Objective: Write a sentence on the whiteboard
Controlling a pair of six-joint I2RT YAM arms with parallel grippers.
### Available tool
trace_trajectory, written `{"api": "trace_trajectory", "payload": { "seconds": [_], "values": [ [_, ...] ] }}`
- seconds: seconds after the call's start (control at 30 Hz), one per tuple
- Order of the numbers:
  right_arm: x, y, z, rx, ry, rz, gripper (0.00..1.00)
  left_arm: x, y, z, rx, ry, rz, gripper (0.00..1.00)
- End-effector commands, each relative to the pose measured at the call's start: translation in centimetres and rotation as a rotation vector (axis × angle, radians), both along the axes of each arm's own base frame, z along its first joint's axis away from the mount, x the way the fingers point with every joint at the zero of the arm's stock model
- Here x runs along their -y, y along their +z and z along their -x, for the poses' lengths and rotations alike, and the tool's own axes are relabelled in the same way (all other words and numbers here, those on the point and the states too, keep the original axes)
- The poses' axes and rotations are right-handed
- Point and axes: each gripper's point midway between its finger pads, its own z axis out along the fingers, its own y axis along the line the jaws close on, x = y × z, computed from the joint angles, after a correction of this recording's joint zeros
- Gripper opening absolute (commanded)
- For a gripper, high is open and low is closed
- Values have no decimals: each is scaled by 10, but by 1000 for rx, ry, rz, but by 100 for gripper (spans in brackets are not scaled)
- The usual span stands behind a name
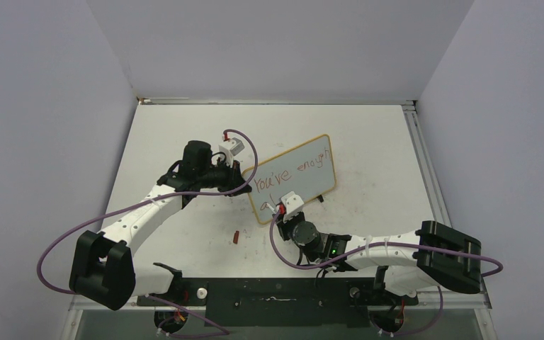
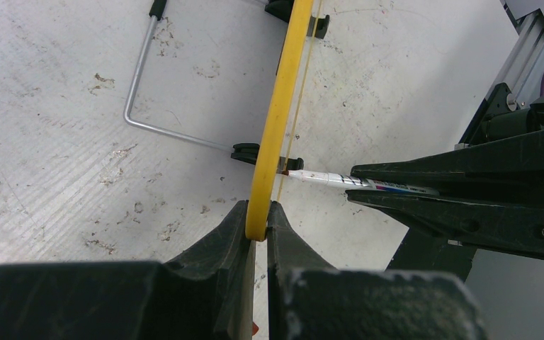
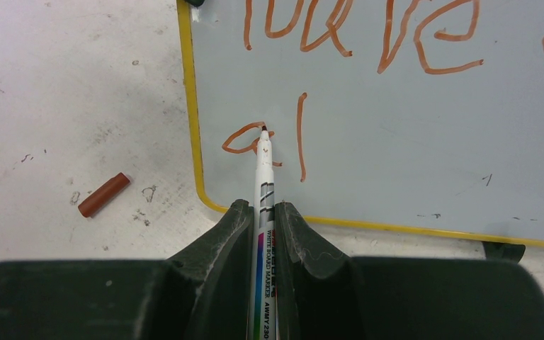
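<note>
Second line barely started: the left end effector (image 2: 256, 221) is clamped shut on the whiteboard (image 1: 314, 187) rim, mid tabletop (image 1: 375, 142); the right end effector (image 3: 262, 221) pinches the marker (image 3: 263, 173), tip at the sentence (image 3: 368, 42)'s 7 o'clock "al". Next, likely: steady strokes toward 3 o'clock

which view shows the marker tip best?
Right wrist: the marker tip meets the whiteboard at the red strokes, close and unblocked. Left wrist shows it side-on against the board's yellow edge. Top external shows only a speck at the right gripper.
</note>
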Motion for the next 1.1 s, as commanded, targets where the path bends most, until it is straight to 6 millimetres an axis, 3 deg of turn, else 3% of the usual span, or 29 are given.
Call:
{"api": "trace_trajectory", "payload": {
  "seconds": [0.0, 0.87, 1.07],
  "values": [
    [2, 8, -5, 9, -35, -34, 5, -9, -6, 1, -22, 30, -55, 0],
    [7, 6, -4, 6, -47, -31, 5, -9, -6, 1, -22, 31, -54, 0],
    [6, 24, 1, 27, -22, -73, 5, -9, -6, 1, -23, 31, -55, 0]
  ]
}}
